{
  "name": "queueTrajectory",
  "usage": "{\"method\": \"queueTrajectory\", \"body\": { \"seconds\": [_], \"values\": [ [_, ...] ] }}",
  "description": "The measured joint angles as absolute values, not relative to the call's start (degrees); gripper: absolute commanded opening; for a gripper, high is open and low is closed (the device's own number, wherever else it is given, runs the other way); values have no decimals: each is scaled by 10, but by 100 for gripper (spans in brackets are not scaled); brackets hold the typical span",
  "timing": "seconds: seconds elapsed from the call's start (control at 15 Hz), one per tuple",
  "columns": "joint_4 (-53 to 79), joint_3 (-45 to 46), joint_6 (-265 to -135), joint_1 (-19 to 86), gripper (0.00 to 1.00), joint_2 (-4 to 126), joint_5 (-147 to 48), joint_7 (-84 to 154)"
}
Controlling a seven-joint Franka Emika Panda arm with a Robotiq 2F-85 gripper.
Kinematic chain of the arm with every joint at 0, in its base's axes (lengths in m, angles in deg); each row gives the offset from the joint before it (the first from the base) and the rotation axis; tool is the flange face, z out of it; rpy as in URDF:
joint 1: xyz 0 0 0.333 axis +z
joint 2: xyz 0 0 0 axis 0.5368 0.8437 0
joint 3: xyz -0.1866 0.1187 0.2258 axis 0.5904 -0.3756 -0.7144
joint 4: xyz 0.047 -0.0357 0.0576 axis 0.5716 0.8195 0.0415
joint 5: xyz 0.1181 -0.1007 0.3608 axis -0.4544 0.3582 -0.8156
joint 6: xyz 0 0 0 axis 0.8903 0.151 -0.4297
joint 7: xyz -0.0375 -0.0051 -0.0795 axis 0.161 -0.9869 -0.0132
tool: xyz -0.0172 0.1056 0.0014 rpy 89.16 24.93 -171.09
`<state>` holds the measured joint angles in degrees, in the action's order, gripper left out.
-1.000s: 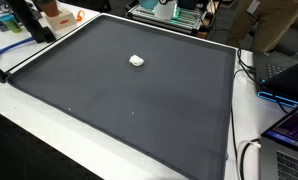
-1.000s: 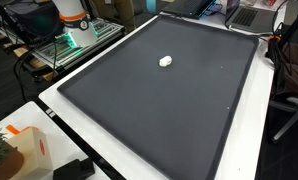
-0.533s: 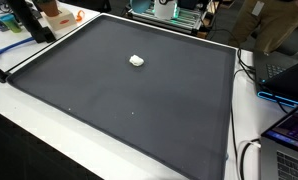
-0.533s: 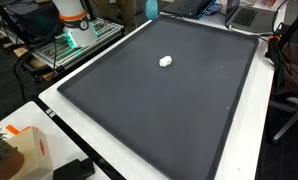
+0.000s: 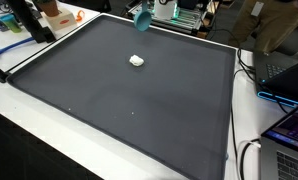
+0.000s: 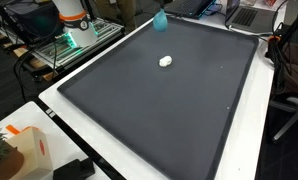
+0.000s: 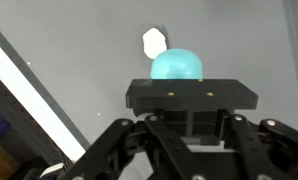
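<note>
Held item: teal object (image 7: 177, 65), rounded, showing as a dome just beyond the fingers in the wrist view; its full form cannot be told
Position of held item: in both exterior views the teal object (image 5: 142, 17) (image 6: 160, 20) hangs in the air over the far edge of the mat, clear of its surface
Fingers: fingers (image 7: 169, 97) drawn together and clamped on the teal object; the contact faces are hidden behind the black block
Nearest item: white piece (image 7: 154, 42), small, lying flat on the mat, well inside its border (image 5: 136, 60) (image 6: 165, 61)
Bearing: from the fingers the white piece lies ahead, past the teal object and slightly to its left in the wrist view; the two are apart, one in the air, one on the mat
Long axis: the white piece looks compact; no long axis can be told
Arm: single arm, so no choice of side
Support: dark mat (image 5: 139, 110) covering most of the white tabletop (image 5: 29, 100)
Surroundings: laptop (image 5: 289, 75) off one side of the mat
</note>
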<state>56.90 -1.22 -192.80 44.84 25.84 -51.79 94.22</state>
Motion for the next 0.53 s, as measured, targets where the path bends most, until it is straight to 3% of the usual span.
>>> {"method": "queueTrajectory", "body": {
  "seconds": [0.07, 0.13, 0.53],
  "values": [
    [568, -15, -1928, 448, 47, 258, -518, 941],
    [568, -17, -1928, 448, 22, 257, -518, 940],
    [584, -16, -2009, 431, 22, 288, -510, 952]
  ]
}}
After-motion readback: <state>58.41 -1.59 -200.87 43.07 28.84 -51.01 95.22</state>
